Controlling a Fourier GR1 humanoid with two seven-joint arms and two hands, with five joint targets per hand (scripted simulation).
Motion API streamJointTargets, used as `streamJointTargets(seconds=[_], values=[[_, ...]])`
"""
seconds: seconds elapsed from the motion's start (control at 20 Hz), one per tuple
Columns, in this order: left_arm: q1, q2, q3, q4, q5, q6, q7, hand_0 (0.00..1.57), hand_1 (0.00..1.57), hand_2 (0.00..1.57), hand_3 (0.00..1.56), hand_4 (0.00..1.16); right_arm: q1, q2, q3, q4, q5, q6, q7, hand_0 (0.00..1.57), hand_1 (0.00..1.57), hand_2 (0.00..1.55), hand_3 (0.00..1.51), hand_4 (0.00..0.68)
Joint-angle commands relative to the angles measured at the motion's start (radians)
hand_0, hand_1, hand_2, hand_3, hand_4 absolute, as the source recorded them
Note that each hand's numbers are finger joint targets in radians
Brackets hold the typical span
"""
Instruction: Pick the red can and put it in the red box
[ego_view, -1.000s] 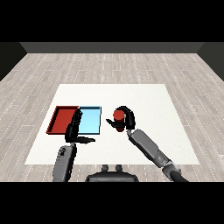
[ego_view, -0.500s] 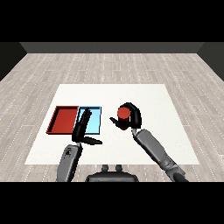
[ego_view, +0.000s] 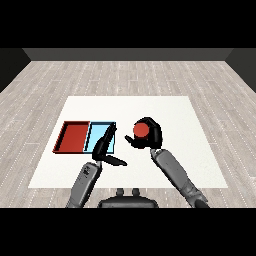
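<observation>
The red can (ego_view: 141, 130) shows its round top right of the trays, with my right hand (ego_view: 150, 136) curled round it above the white table. The red tray (ego_view: 74, 136) lies at the left, with the light blue tray (ego_view: 96, 137) touching its right side. My left hand (ego_view: 105, 146) is open, its fingers stretched over the blue tray's right edge and its thumb pointing right. Nothing lies in the red tray.
The white table (ego_view: 175, 115) sits on a grey plank floor. Both forearms come in from the lower corners; the right forearm (ego_view: 175, 172) crosses the table's front right part.
My left hand has moved right across the blue tray. My right hand with the red can has shifted slightly and stays right of the trays.
</observation>
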Motion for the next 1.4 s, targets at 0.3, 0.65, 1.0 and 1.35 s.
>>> streamJointTargets(seconds=[0.3,0.65,1.0,1.35], values=[[-0.050,0.000,-0.162,0.146,0.051,0.109,-0.011,0.00,0.00,0.00,0.00,0.00,0.074,0.068,-0.018,-0.034,0.110,0.067,-0.016,1.57,1.57,1.48,1.42,0.655],[-0.007,0.000,-0.246,0.193,0.102,0.171,-0.074,0.00,0.00,0.00,0.00,0.00,-0.003,0.138,-0.079,0.003,0.146,0.117,0.028,1.57,1.57,1.48,1.42,0.654],[-0.186,0.000,-0.193,0.275,0.181,0.181,-0.024,0.00,0.00,0.00,0.00,0.00,0.065,0.171,-0.033,-0.055,0.188,0.129,0.015,1.57,1.57,1.47,1.41,0.629],[-0.259,0.000,-0.292,0.367,0.259,0.255,-0.080,0.00,0.00,0.00,0.00,0.00,0.069,0.173,-0.032,0.025,0.173,0.156,-0.063,1.57,1.57,1.48,1.41,0.623]])
